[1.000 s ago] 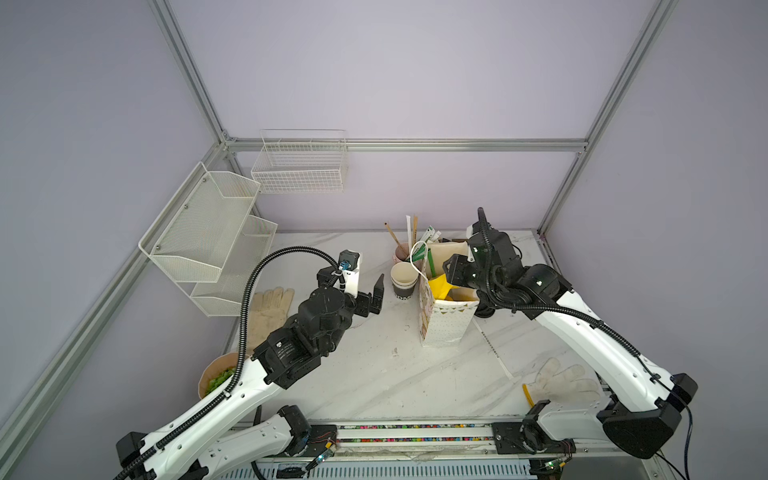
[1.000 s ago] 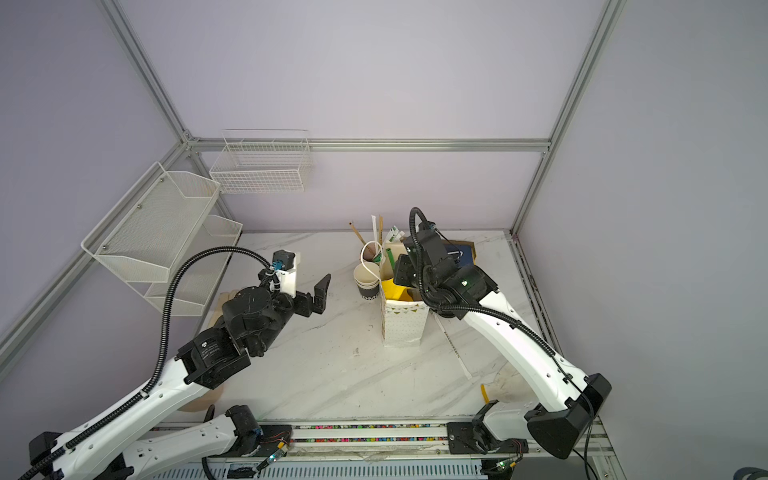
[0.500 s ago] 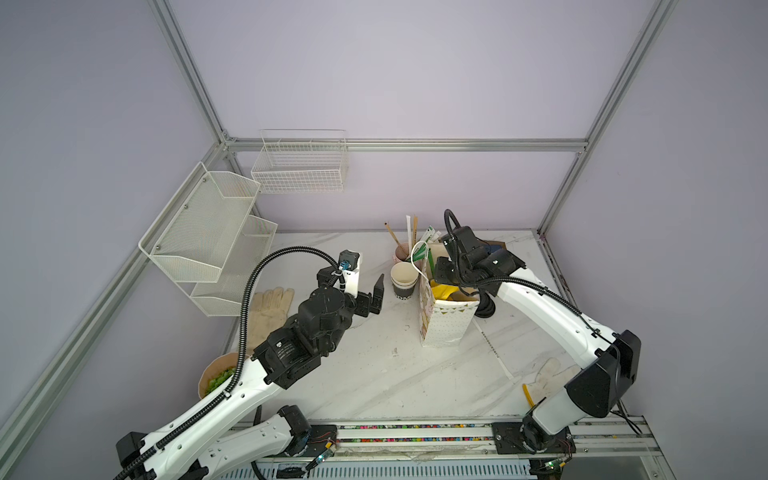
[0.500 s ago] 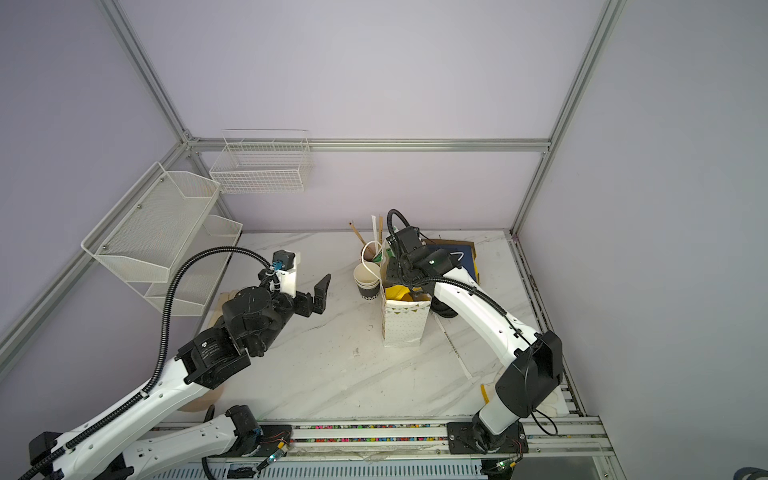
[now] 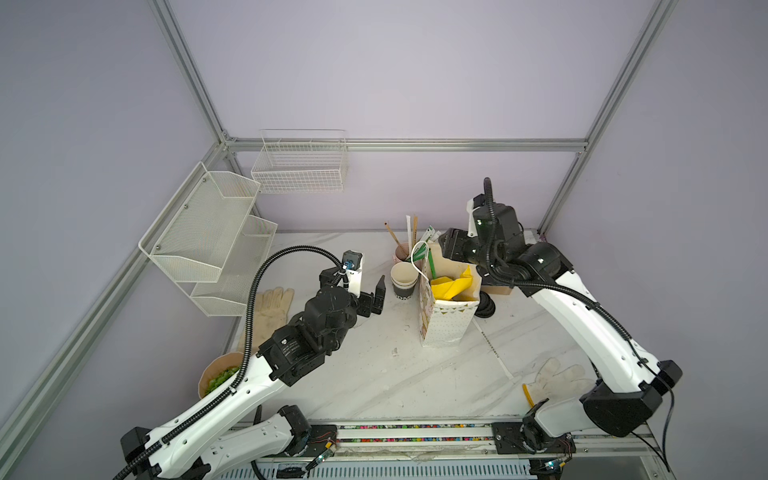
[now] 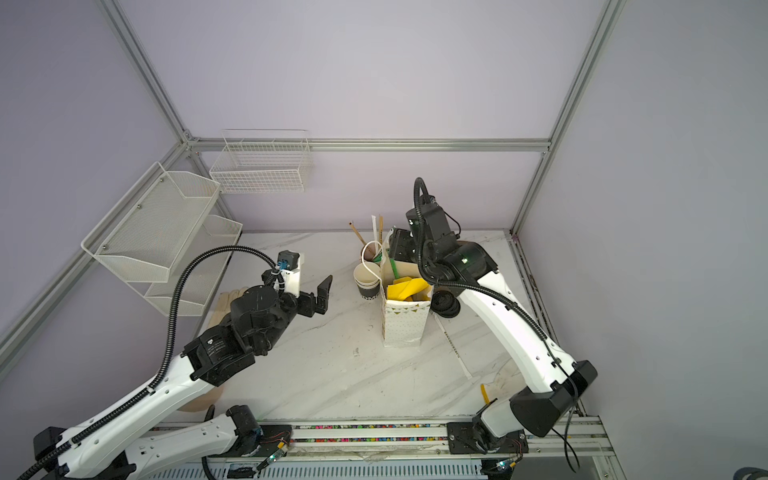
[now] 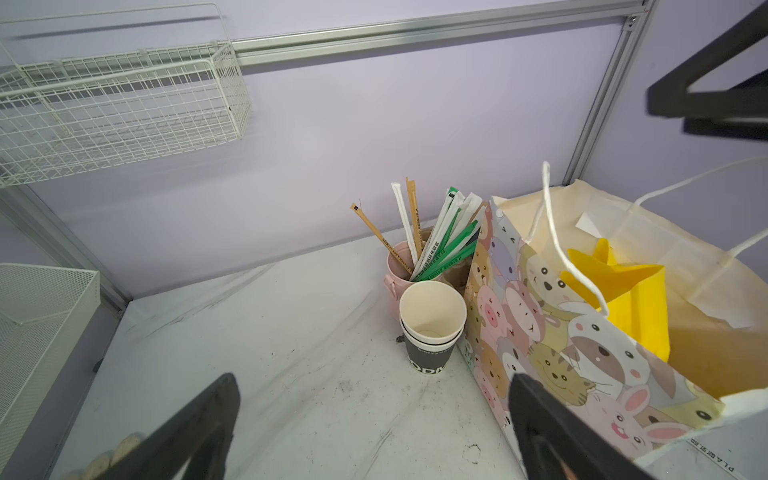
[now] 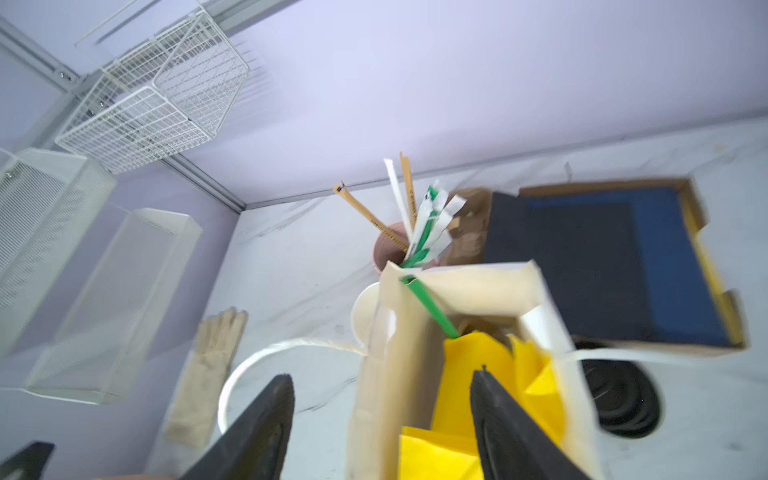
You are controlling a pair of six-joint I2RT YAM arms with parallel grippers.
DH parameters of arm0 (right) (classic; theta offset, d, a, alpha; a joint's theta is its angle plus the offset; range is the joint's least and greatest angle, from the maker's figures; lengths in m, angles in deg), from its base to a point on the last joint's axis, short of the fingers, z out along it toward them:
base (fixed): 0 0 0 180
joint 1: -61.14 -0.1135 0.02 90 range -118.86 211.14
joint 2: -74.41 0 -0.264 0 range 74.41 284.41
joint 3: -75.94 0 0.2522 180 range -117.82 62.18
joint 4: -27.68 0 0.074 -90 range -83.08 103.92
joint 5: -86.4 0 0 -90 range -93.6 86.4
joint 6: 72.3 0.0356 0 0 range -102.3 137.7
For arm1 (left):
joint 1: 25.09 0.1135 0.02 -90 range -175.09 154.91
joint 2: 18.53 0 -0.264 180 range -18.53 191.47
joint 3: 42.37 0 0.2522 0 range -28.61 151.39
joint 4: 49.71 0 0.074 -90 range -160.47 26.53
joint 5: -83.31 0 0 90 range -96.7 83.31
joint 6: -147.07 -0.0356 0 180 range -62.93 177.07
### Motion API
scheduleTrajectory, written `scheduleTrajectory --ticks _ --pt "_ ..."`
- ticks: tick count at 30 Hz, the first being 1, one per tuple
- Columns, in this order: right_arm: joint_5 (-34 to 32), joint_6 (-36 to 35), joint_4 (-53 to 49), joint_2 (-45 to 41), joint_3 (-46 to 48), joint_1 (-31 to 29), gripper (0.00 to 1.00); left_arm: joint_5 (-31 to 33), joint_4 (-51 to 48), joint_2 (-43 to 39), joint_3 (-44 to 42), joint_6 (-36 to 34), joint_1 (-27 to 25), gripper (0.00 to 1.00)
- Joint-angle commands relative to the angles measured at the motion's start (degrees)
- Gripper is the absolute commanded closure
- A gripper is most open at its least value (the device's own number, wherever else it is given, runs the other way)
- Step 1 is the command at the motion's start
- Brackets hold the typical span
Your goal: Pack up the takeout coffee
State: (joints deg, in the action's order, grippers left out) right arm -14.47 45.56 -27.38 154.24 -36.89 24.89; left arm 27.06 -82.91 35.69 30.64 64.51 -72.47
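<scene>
The takeout coffee is out of view in every frame. A cartoon-print paper bag (image 5: 446, 324) (image 6: 405, 324) (image 7: 540, 332) stands open with yellow paper (image 5: 451, 286) and a green straw (image 8: 432, 309) inside. My right gripper (image 5: 451, 247) (image 8: 382, 376) hovers open above the bag's far rim, its jaws in free air and holding nothing. My left gripper (image 5: 372, 297) (image 7: 374, 382) hangs wide open and empty over the table. It points at a nested stack of black cups (image 5: 403, 282) (image 7: 430, 345) just left of the bag.
A pinkish cup of straws (image 5: 402, 251) (image 7: 399, 270) stands behind the stack. Black lids (image 5: 484, 309) and a blue-lined tray (image 8: 602, 266) lie right of the bag. Gloves (image 5: 270, 307) (image 5: 557, 376), a bowl of greens (image 5: 218, 374) and wire racks (image 5: 208, 232) line the edges.
My right gripper has opened and drawn back and up from the bag's mouth, leaving the green straw leaning in the bag. The left arm has not moved.
</scene>
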Motion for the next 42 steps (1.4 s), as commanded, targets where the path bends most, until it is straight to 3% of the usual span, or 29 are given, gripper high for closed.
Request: scheduleTrajectory --ticks 1,4,7,11,13,15,19,24,28,30,38,42 --pt "-8.4 -0.4 5.2 -6.0 4.5 0.7 0.03 4.0 -0.6 -0.7 1.0 2.4 0.3 0.0" --pt "-12.1 -0.3 7.0 -9.1 8.0 3.8 0.03 7.4 -1.5 -1.0 1.7 4.5 0.4 0.0" --pt "-9.6 0.5 7.9 -10.9 11.8 10.8 0.03 7.7 -2.2 -1.0 2.3 5.3 1.4 0.0" --pt "-11.7 1.2 10.5 -14.2 18.7 17.6 0.03 -1.7 -9.7 0.3 2.6 13.7 13.4 0.0" --pt "-15.8 1.0 14.2 -16.3 23.8 18.6 0.03 -0.5 -8.0 -0.9 -0.9 14.7 17.1 0.0" --pt "-19.2 1.1 18.4 -17.6 29.2 19.5 0.03 4.4 -2.2 -3.9 -6.5 14.6 17.5 0.0" --pt "-22.9 0.4 26.1 -18.8 37.6 22.2 0.03 7.1 -0.3 -4.4 -10.0 15.5 20.7 0.0" --pt "-23.4 -3.2 36.9 -16.3 44.8 24.5 0.03 8.0 11.0 -2.8 -19.2 10.4 23.7 0.0" --pt "-27.9 -5.6 45.7 -15.7 50.3 25.3 0.03 6.0 11.1 0.9 -19.8 10.4 26.7 0.0" --pt "-29.5 -3.3 49.5 -16.1 53.1 26.2 0.03 6.1 12.4 3.2 -20.3 10.9 28.8 0.0" --pt "-26.5 -3.5 62.7 -28.6 63.6 27.0 0.03 4.8 17.2 7.1 -23.3 15.3 34.0 0.0" --pt "-26.4 -6.0 68.2 -26.8 68.1 27.0 0.03 5.4 23.5 9.2 -24.9 12.1 34.8 0.0"
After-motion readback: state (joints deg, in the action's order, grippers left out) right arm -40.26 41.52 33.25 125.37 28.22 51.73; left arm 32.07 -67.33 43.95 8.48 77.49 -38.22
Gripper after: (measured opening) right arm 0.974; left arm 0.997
